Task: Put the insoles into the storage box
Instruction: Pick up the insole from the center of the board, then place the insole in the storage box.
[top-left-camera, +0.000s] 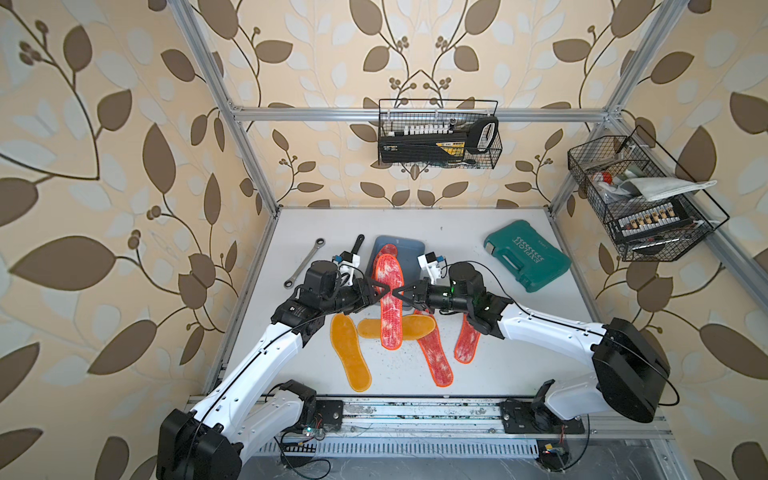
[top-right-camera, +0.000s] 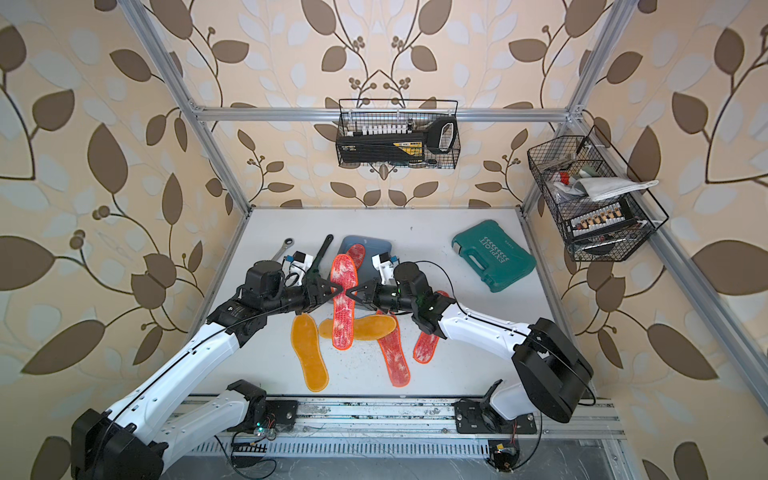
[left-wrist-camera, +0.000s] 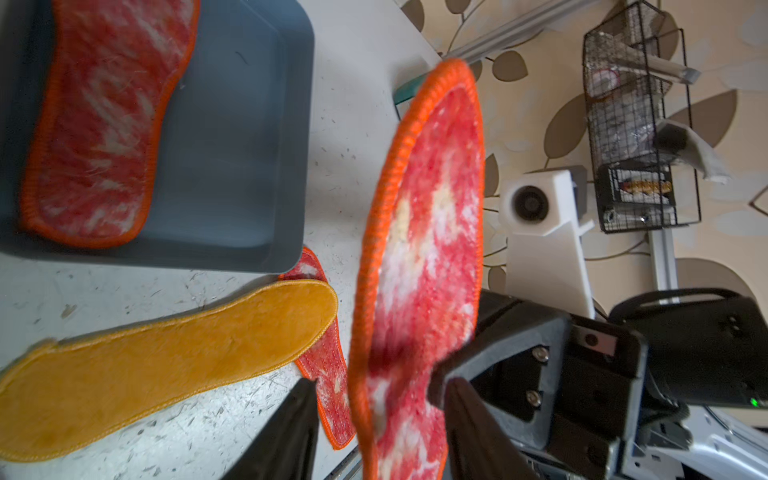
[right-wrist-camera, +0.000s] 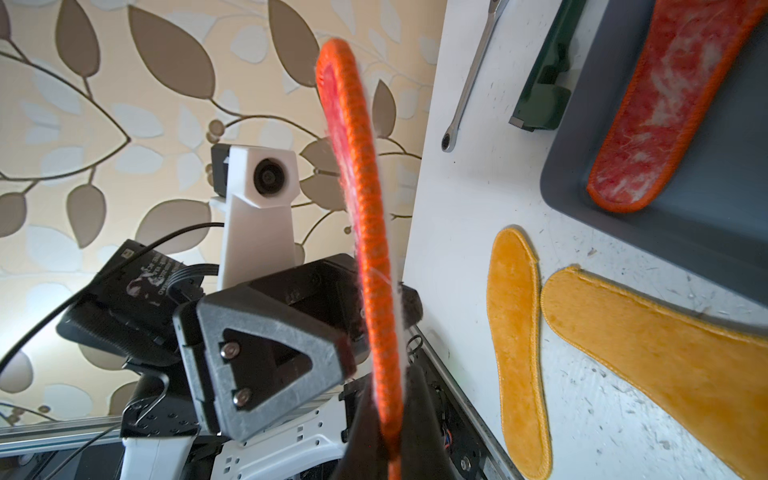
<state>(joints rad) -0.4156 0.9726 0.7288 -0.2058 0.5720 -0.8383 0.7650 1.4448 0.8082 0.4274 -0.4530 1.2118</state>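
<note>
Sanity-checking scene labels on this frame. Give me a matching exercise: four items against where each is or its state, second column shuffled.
Items:
1. lifted insole
2. storage box
3. teal case
4. wrench

Places or states:
A. on the table, toward its far right
B. off the table, clamped in the right gripper
C. on the table, left of the storage box
D. holds one red-white insole

Pairs: 1-B, 2-D, 3-A, 4-C
</note>
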